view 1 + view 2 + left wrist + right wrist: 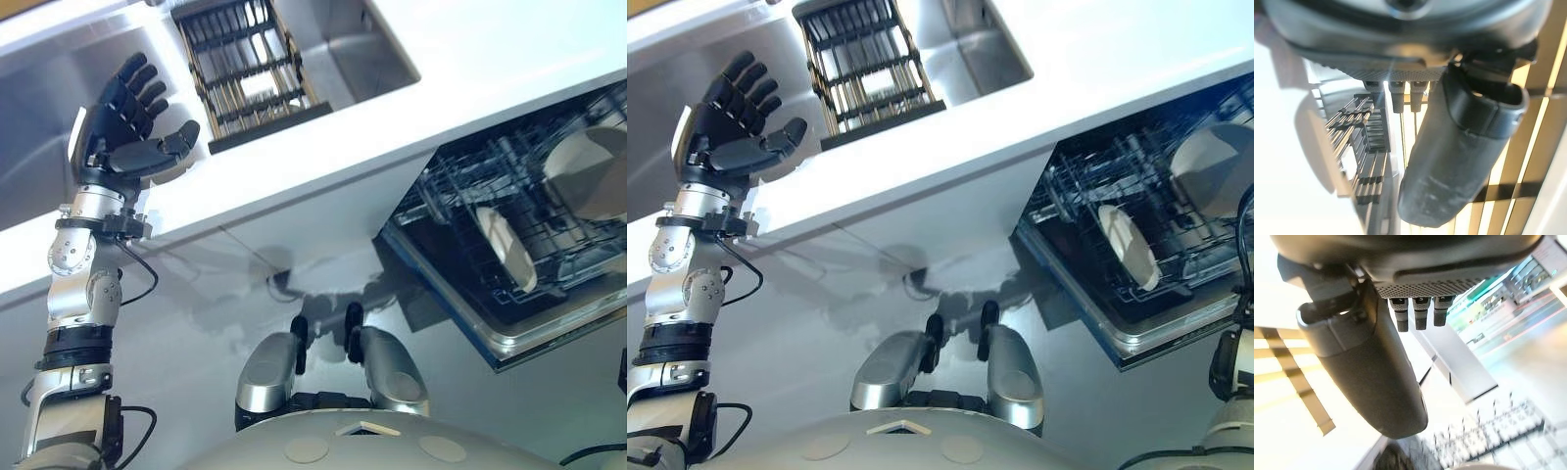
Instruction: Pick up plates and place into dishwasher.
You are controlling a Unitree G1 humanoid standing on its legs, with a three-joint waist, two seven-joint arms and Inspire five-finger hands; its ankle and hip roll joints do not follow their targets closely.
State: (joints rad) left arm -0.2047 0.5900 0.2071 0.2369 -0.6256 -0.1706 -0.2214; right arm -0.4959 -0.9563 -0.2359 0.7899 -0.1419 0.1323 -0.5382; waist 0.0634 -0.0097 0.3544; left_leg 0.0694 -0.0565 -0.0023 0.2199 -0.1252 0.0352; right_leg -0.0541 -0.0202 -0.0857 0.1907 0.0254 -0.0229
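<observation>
Two plates in dishwasher rack (509,235) at 3 o'clock: one plate (506,248) on edge mid-rack, larger plate (588,168) behind it toward 2 o'clock. Left hand (127,127) raised at 10 o'clock over counter edge (323,147), fingers spread wide, holding nothing. Dish rack (245,69) in sink (362,49) at 12 o'clock, just beside hand. Right hand (1371,377): fingers straight, empty, seen in own wrist view.

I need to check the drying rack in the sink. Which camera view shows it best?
The left eye view: most of the drying rack shows in the sink, right of the open left hand. The right eye view shows nearly the same. The left wrist view shows some bars past the thumb. The right wrist view shows blurred wire that I cannot identify.
</observation>
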